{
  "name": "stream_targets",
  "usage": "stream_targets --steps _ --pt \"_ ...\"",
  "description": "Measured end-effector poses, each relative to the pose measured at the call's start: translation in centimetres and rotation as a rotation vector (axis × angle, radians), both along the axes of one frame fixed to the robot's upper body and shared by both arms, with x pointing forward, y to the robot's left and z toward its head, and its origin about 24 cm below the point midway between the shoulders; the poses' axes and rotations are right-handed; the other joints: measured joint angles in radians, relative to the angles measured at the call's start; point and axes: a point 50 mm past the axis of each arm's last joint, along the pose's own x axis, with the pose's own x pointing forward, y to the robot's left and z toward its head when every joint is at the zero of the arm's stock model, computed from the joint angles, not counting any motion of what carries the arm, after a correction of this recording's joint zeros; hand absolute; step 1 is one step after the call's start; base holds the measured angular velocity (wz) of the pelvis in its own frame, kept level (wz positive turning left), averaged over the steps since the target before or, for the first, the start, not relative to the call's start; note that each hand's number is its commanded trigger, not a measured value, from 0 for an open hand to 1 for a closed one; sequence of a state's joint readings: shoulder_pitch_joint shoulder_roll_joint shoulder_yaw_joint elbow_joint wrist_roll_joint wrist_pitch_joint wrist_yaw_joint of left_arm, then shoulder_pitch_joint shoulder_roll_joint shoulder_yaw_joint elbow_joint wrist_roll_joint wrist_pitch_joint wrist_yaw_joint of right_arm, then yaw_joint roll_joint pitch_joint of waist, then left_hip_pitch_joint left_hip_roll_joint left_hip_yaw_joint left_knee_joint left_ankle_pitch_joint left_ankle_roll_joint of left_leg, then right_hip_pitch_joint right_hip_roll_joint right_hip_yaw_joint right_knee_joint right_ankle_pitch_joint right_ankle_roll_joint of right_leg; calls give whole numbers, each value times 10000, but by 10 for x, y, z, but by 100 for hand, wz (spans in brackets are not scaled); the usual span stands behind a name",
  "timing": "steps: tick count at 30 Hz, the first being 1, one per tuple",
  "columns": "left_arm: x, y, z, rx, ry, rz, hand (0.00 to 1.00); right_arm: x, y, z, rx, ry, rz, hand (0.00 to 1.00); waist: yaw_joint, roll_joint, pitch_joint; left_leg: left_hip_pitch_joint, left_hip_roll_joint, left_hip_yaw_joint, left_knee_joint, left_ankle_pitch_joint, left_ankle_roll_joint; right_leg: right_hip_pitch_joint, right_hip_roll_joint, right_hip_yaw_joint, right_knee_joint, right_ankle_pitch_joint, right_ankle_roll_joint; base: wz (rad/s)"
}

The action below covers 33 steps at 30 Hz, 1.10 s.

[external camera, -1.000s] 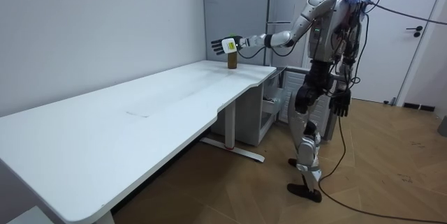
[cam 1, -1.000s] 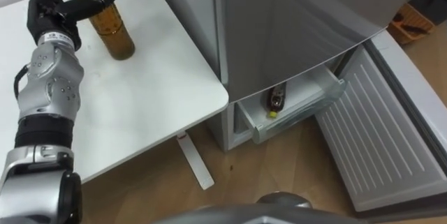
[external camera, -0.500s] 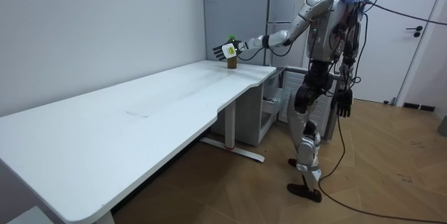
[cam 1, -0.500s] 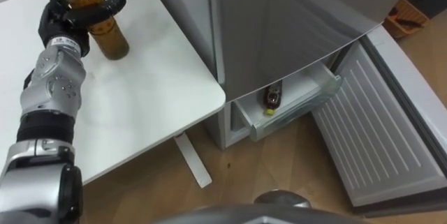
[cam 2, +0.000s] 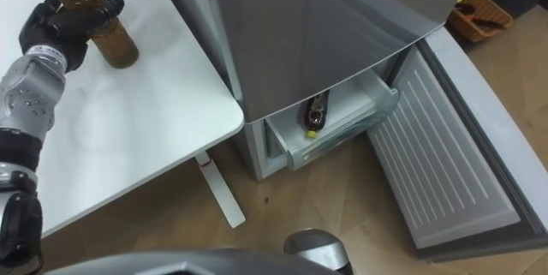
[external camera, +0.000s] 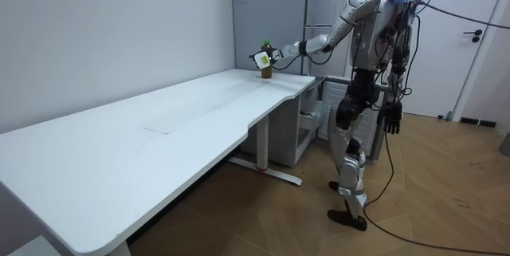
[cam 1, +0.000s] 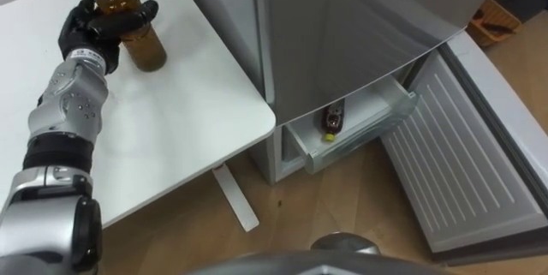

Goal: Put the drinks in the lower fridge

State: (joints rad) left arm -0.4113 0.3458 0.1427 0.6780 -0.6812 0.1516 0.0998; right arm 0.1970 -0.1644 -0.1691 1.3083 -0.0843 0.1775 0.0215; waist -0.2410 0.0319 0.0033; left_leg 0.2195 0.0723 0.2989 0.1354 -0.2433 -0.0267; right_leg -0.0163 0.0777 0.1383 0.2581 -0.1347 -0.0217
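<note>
A brown tea bottle with a green cap stands upright near the far edge of the white table. My left hand reaches out to it, fingers and thumb starting to close round its upper body; the same hand shows in the right eye view at the bottle and in the room view at the table's far corner. A second dark bottle with a yellow cap lies in the pulled-out drawer of the lower fridge. My right hand hangs relaxed by my side.
The grey fridge stands right beside the table's corner. Its lower door is swung wide open over the wooden floor. An orange basket sits on the floor at the far right. The table's leg stands near the drawer.
My left hand, which was open beside the bottle with the thumb stretched across it, is starting to close round the bottle. The bottle stays upright on the table.
</note>
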Motion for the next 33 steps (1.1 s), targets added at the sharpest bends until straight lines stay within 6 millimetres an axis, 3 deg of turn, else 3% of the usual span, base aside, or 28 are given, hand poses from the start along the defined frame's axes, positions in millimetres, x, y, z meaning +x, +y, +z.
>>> stream_targets --steps 12,24,27,33 --pt "1 -3 -1 24 283 -177 100 12 -1 -1 -136 -119 60 0 6 32 -23 -138 14 16 2 0 0 -136 6 -23 -21 10 -18 0" --pt "4 -8 2 641 279 -586 100 44 1 -2 139 -1048 469 0 26 27 -2 -30 23 -119 -1 0 0 70 -8 -52 -161 21 -20 2" --pt "6 -11 8 757 32 -760 100 47 2 -2 206 -1085 789 0 123 14 5 -105 23 -137 1 0 0 24 -25 -110 -161 20 -20 4" --pt "14 -37 22 1122 -661 -1709 100 70 4 0 208 -2013 1407 0 516 9 42 -159 23 -268 3 0 0 43 -47 -225 -209 20 -20 5"
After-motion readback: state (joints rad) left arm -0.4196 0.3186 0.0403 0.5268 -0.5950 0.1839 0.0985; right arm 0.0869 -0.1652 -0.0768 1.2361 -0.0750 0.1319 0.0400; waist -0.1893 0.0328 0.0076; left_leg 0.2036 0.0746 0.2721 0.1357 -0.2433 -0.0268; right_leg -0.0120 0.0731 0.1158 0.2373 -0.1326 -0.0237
